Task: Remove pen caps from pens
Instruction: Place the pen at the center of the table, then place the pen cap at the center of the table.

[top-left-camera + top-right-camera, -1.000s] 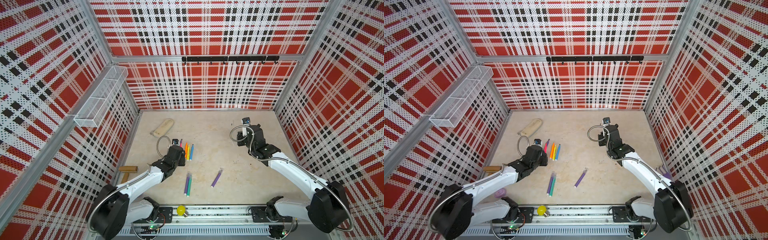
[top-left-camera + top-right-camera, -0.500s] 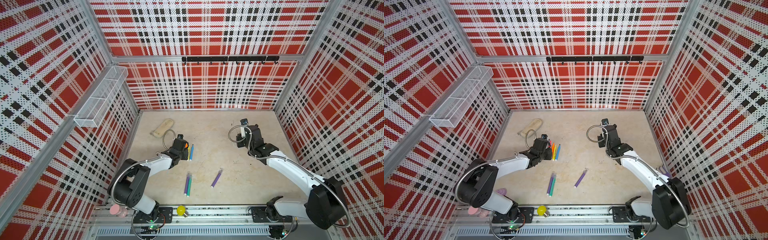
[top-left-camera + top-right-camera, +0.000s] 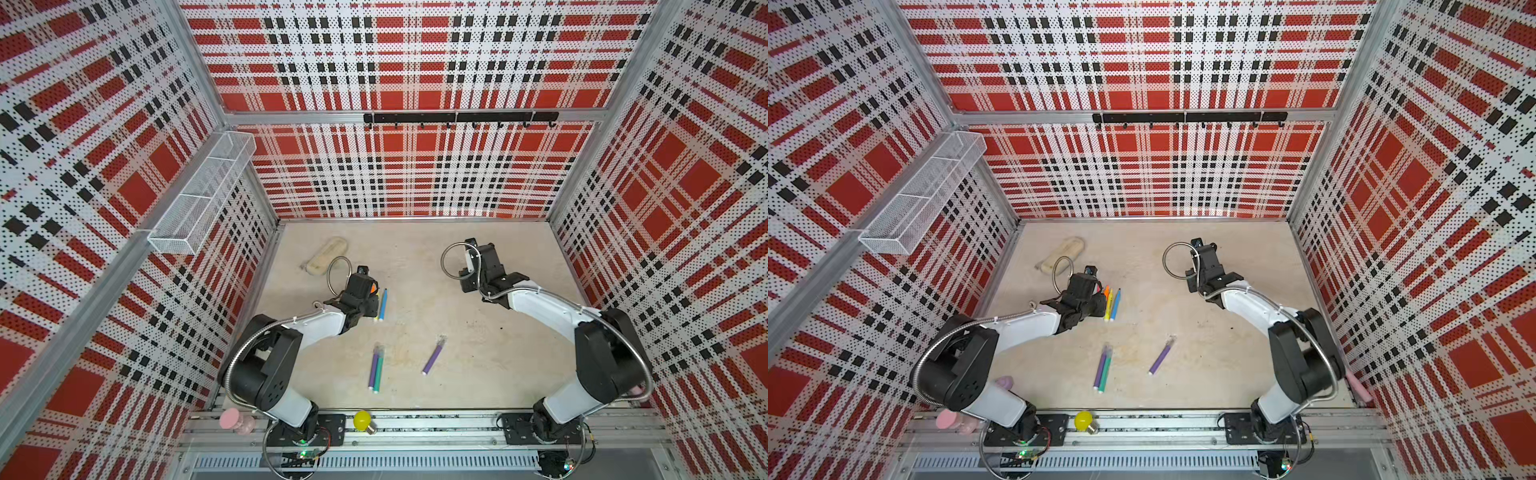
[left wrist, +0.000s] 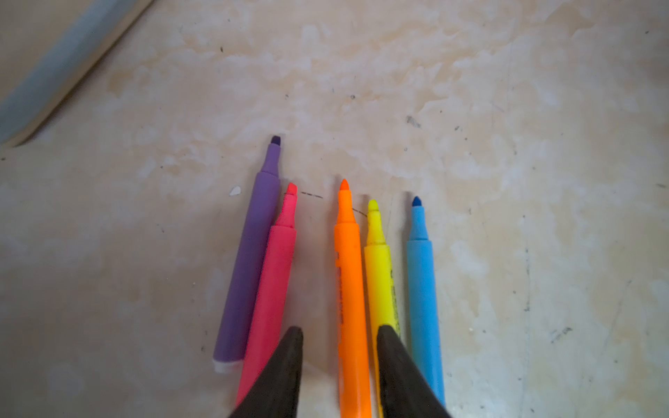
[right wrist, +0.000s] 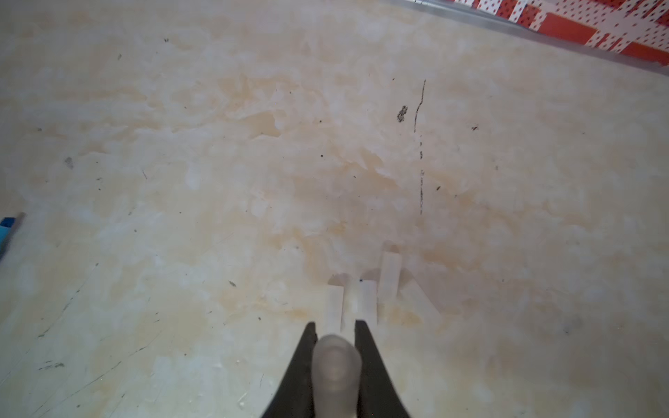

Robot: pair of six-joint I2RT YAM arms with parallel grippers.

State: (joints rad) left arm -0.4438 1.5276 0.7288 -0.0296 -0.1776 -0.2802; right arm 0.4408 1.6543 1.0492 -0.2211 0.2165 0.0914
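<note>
Left tool (image 4: 340,328) was spread partway, fingers either side of orange pen (image 4: 347,275), gap showing, not squeezing it. One finger overlapped yellow pen (image 4: 380,275). Purple pen (image 4: 249,260), pink pen (image 4: 275,282) and blue pen (image 4: 421,289) lay in same row on bench (image 4: 506,144), all five tips bare. Right tool (image 5: 335,323) was pinched tight on pale see-through pen cap (image 5: 336,369). Few loose caps (image 5: 389,275) lay on bench right ahead of it. Toward front of bench, purple-teal pair (image 3: 376,368) lay side by side, lone purple pen (image 3: 433,358) near, caps on.
</note>
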